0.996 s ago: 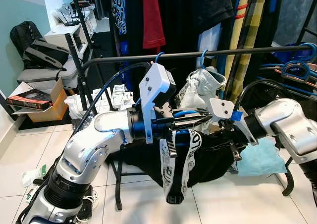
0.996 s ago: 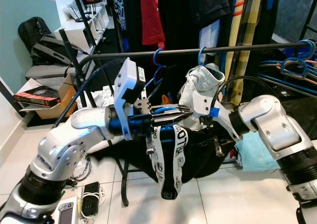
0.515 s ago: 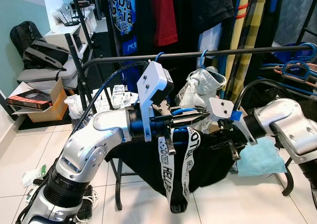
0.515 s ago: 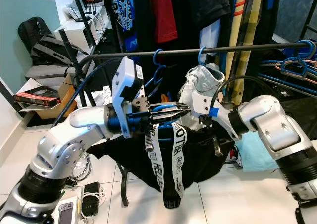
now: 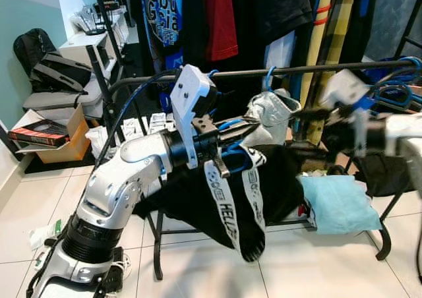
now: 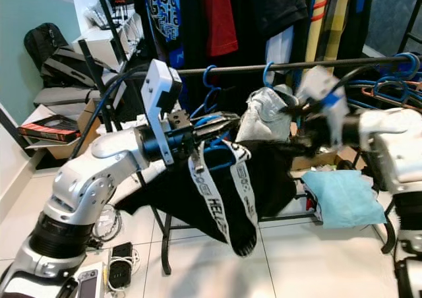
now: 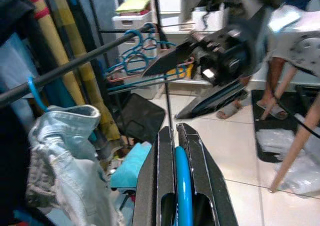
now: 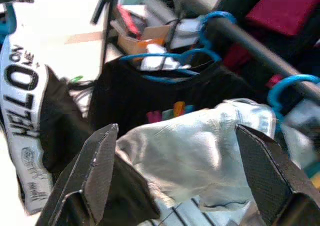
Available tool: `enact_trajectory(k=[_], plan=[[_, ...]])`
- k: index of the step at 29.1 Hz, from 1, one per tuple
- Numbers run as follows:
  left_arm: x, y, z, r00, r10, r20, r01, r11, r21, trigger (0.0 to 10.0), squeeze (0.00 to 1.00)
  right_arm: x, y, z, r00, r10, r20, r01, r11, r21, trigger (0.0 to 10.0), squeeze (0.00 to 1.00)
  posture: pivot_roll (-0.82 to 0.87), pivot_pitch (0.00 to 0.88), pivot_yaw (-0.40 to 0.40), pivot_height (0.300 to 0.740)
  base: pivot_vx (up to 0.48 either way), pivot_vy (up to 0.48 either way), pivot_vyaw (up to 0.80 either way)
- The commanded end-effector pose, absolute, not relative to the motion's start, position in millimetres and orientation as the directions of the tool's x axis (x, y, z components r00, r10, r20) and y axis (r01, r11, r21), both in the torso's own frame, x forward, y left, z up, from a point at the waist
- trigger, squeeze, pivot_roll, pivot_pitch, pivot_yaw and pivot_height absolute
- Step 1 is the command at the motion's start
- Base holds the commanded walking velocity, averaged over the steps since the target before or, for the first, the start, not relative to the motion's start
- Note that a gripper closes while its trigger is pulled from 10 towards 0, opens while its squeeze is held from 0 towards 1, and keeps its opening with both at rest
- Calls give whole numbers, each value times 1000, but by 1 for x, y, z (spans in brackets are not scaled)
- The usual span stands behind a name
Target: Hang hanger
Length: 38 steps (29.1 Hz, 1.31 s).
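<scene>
Left gripper: fingers pressed together on the blue hanger, reaching out just below the rail.
Blue hanger: pinched between the left fingers, carrying a black garment; its hook is not on the rail.
Black garment: droops beneath the left gripper, with white lettered straps dangling toward the floor tiles.
Right gripper: fingers spread wide and holding nothing, blurred, raised near the rail on the right, facing a pale denim piece.
Rail: dark horizontal bar behind both grippers, with blue hangers hooked on it.
Beyond: hanging clothes and, at far left, a backpack.
</scene>
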<state>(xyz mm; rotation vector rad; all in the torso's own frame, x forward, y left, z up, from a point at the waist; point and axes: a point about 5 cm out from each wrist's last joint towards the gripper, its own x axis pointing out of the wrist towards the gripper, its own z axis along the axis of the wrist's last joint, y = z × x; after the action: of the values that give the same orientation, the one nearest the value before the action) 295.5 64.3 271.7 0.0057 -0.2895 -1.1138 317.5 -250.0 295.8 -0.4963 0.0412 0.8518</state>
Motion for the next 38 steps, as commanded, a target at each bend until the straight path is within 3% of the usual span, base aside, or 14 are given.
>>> enact_trajectory(k=[1, 9, 11, 12, 15, 19, 20, 21, 22, 24, 25, 27, 28, 38], plan=[[302, 66, 277, 458, -851, 257, 853, 502, 144, 0, 0, 314, -255, 301, 681, 717, -148, -708, 595, -380, 10000, 1000, -109, 0, 80, 740, 0, 0, 0], [308, 64, 275, 522, -806, 279, 820, 565, 97, 0, 0, 304, -253, 295, 658, 750, -70, -729, 611, -309, 10000, 1000, -112, 0, 83, 740, 0, 0, 0], [311, 63, 277, 558, -775, 297, 795, 602, 79, 0, 0, 295, -243, 279, 588, 798, -134, -799, 547, -250, 10000, 914, -111, 0, 82, 740, 0, 0, 0], [314, 63, 280, 588, -745, 317, 771, 634, 61, 0, 0, 289, -233, 264, 535, 825, -182, -842, 502, -196, 10000, 47, -112, 0, 82, 740, 0, 0, 0], [314, 63, 280, 588, -745, 317, 771, 634, 61, 0, 0, 289, -233, 264, 535, 825, -182, -842, 502, -196, 10000, 47, -112, 0, 82, 740, 0, 0, 0], [320, 66, 293, 652, -657, 379, 708, 707, 8, 863, 0, 300, -225, 237, 637, 758, -140, -771, 623, -134, 10000, 0, -105, 0, 81, 740, 0, 0, 0], [321, 67, 296, 659, -643, 390, 700, 714, -6, 3176, 0, 305, -225, 233, 675, 727, -124, -738, 663, -125, 10000, 0, -105, 0, 81, 740, 0, 0, 0], [321, 67, 296, 659, -643, 390, 700, 714, -6, 3176, 0, 305, -225, 233, 675, 727, -124, -738, 663, -125, 10000, 0, -105, 0, 81, 740, 0, 0, 0], [321, 68, 298, 662, -635, 397, 696, 718, -11, 4314, 0, 307, -224, 226, 698, 705, -126, -716, 689, -111, 10000, 0, -104, 0, 80, 740, 0, 0, 0], [321, 68, 298, 662, -635, 397, 696, 718, -11, 4314, 0, 307, -224, 226, 698, 705, -126, -716, 689, -111, 10000, 0, -104, 0, 80, 740, 0, 0, 0], [321, 68, 301, 665, -628, 404, 691, 722, -14, 8745, 0, 309, -222, 217, 718, 681, -142, -695, 712, -98, 10000, 0, -103, 0, 80, 740, 0, 0, 0], [321, 68, 301, 665, -628, 404, 691, 722, -14, 8745, 0, 309, -222, 217, 718, 681, -142, -695, 712, -98, 10000, 0, -103, 0, 80, 740, 0, 0, 0], [320, 67, 303, 664, -625, 410, 691, 723, -17, 10000, 0, 312, -219, 206, 737, 652, -176, -673, 733, -99, 10000, 0, -101, 0, 80, 740, 0, 0, 0], [318, 60, 310, 659, -616, 431, 695, 718, -36, 10000, 0, 320, -205, 187, 780, 585, -224, -617, 779, -110, 10000, 0, -95, 0, 78, 740, 0, 0, 0]])
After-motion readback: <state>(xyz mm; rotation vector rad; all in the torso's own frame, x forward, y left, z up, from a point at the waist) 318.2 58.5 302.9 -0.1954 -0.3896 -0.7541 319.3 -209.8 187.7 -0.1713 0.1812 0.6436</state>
